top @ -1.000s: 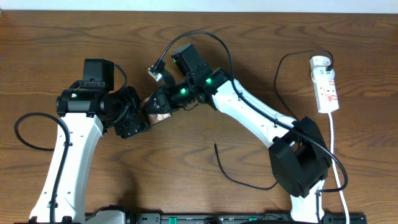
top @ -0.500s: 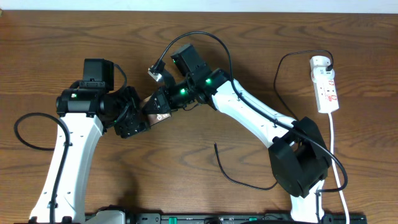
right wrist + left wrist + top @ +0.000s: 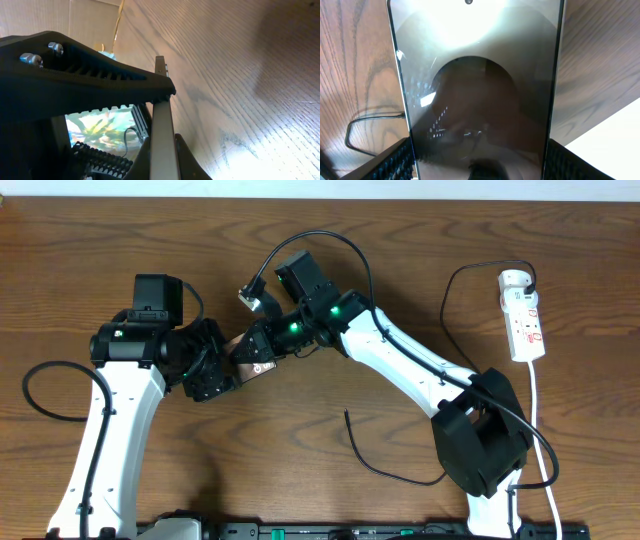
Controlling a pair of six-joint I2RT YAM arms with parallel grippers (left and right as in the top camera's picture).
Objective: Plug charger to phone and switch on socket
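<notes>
The phone (image 3: pixel 248 358) is held above the table between both arms. My left gripper (image 3: pixel 222 372) is shut on it across its width. In the left wrist view its dark screen (image 3: pixel 479 100) fills the frame, with a ribbed finger (image 3: pixel 395 161) against each long edge. My right gripper (image 3: pixel 254 348) is shut on the phone's thin side, seen in the right wrist view as a pale edge (image 3: pixel 162 125) pinched between two dark fingertips (image 3: pixel 186 165). The charger (image 3: pixel 375 465) lies loose on the table, its tip (image 3: pixel 347 414) apart from the phone. The socket (image 3: pixel 523 315) lies at the far right.
The socket's white cord (image 3: pixel 541 420) runs down the right edge toward the front. A black cable loop (image 3: pixel 40 390) lies by the left arm's base. The right arm (image 3: pixel 410 365) stretches across the middle of the table above the charger's cable.
</notes>
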